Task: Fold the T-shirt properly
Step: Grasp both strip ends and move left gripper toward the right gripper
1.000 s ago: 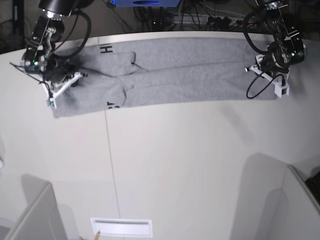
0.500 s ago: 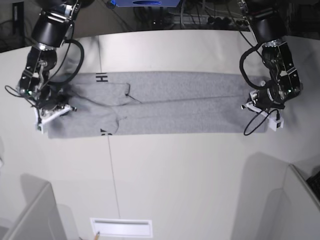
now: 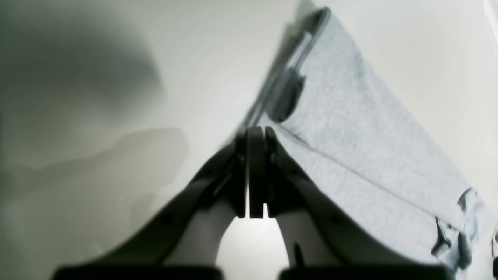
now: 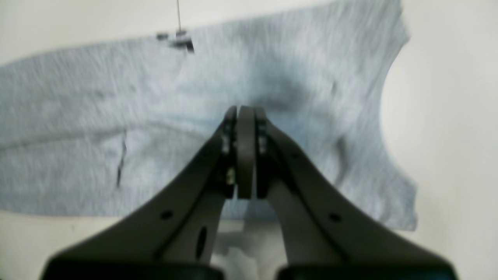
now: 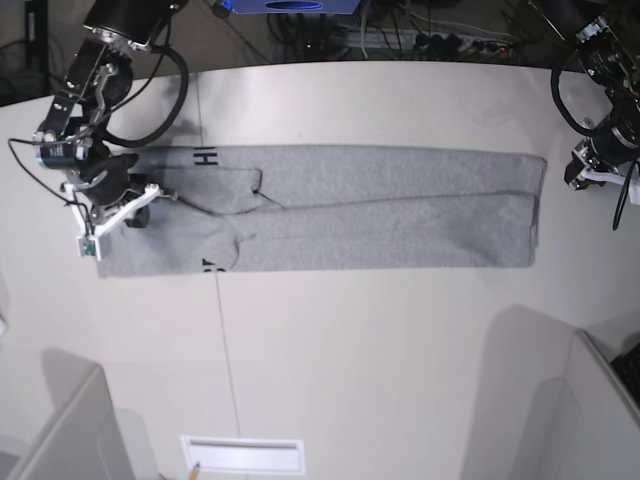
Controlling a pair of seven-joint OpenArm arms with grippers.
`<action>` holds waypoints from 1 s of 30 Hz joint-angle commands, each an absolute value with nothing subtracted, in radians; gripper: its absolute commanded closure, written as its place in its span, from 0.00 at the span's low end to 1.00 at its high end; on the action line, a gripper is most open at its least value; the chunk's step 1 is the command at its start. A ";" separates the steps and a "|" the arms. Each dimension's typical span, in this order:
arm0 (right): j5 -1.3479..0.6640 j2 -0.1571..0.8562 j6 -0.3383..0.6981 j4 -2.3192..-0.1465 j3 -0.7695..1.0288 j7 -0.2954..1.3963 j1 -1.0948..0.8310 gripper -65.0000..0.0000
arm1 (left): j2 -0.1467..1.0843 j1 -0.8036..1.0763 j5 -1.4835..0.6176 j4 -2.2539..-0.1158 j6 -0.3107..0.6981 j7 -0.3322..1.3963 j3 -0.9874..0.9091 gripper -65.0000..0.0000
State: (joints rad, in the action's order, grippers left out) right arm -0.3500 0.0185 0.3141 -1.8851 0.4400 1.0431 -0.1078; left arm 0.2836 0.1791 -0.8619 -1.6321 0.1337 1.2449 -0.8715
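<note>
Base view, left to right: the right gripper (image 5: 118,208), jaws together and empty, hovers over the heather-grey cotton T-shirt (image 5: 380,210), a long folded band on the white table (image 5: 400,360). The left gripper (image 5: 590,172), likewise closed, stands beside its hem. Lengthwise folds appear complete; the crosswise fold requires regrasping both end corners.

Black lettering (image 5: 206,157) on the T-shirt (image 5: 380,205), mostly folded under, unreadable; right wrist view motion-blurred; left arm (image 5: 607,120) cropped at three o'clock.

Even overhead light, soft shadows on the table (image 5: 380,340); both wrist views blurred, base view sharp.
</note>
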 commanded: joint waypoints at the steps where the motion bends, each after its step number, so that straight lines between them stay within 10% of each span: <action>1: -0.363 0.028 0.320 -1.905 0.441 1.015 -0.102 1.00 | 0.308 0.173 -0.888 -1.664 0.137 1.227 -0.878 1.00; 3: -0.363 0.015 0.325 -1.905 0.441 1.015 -0.125 1.00 | 0.309 0.185 -0.888 -1.672 0.137 1.227 -0.881 1.00; 10: -0.363 -0.015 0.354 -1.905 0.441 1.013 -0.171 1.00 | 0.318 0.171 -0.889 -1.647 0.137 1.224 -0.874 0.29; 30: -0.363 -0.019 0.354 -1.925 0.447 0.995 -0.211 1.00 | 0.412 0.035 -0.878 -1.271 0.137 1.023 -0.467 0.32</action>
